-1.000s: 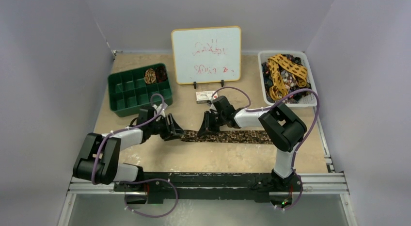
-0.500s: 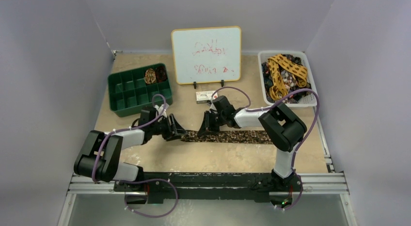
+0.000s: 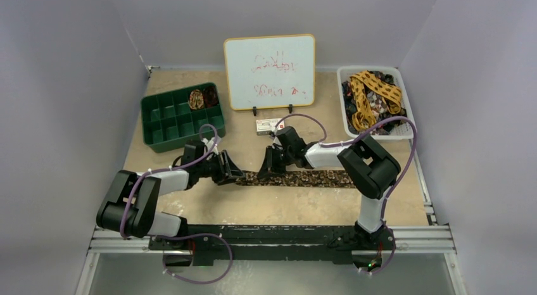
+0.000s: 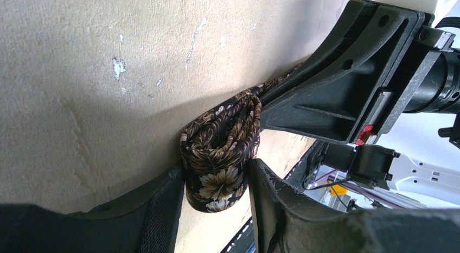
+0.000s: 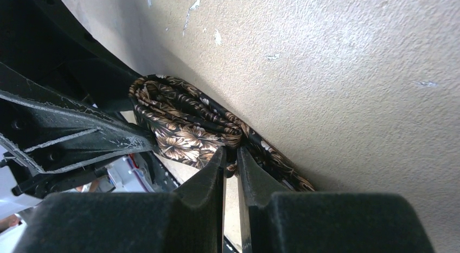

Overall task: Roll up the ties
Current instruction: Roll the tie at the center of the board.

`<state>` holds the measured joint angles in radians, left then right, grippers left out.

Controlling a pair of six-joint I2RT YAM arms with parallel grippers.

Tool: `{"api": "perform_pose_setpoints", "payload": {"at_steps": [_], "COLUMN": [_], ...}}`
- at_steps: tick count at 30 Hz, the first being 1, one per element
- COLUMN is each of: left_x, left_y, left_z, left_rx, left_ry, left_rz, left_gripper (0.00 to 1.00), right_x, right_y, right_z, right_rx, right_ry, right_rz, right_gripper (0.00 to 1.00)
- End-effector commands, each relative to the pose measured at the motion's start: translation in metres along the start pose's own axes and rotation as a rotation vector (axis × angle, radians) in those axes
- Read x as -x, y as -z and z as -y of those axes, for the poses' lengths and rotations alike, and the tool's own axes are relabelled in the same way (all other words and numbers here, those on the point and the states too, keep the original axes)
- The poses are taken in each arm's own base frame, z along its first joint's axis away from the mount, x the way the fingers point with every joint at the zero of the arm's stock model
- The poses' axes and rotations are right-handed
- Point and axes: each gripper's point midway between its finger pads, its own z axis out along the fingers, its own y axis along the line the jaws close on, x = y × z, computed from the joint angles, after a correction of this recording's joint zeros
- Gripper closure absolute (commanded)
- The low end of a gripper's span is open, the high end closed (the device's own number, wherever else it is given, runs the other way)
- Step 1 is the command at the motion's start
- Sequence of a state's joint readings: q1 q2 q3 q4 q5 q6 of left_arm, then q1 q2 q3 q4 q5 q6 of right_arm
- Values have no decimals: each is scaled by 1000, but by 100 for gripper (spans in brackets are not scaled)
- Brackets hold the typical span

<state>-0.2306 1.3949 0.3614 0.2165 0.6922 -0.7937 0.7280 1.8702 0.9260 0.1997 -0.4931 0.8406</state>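
A dark brown flower-print tie (image 3: 310, 178) lies flat across the table's middle, its left end rolled into a small coil (image 4: 219, 150). My left gripper (image 3: 231, 173) has its fingers against both sides of that coil (image 4: 217, 177), shut on it. My right gripper (image 3: 269, 168) is just right of the coil and pinches a fold of the same tie (image 5: 179, 133) between nearly closed jaws (image 5: 231, 152). Each gripper's black body shows in the other's wrist view. Two rolled ties sit in back compartments of the green tray (image 3: 166, 133).
A white basket (image 3: 345, 121) at the back right holds a heap of ties, a mustard spotted one (image 3: 373, 92) on top. A whiteboard (image 3: 270, 70) stands at the back centre with a small box (image 3: 267, 125) in front. Grey walls close both sides.
My left gripper has barely moved. The right gripper and the flat part of the tie have stayed put.
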Motion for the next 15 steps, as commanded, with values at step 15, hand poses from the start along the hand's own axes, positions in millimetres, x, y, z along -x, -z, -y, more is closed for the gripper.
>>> {"api": "perform_pose_setpoints", "payload": {"at_steps": [15], "left_x": [7], "left_y": [5], "left_z": [24], "left_rx": [8], "left_ry": [-109], "left_rz": [9], "left_gripper": [96], "right_x": [-5], "right_y": [13], "right_z": [-11], "right_rx": [0], "right_ry": [19], "right_rz": [-3], "right_gripper": [77]}}
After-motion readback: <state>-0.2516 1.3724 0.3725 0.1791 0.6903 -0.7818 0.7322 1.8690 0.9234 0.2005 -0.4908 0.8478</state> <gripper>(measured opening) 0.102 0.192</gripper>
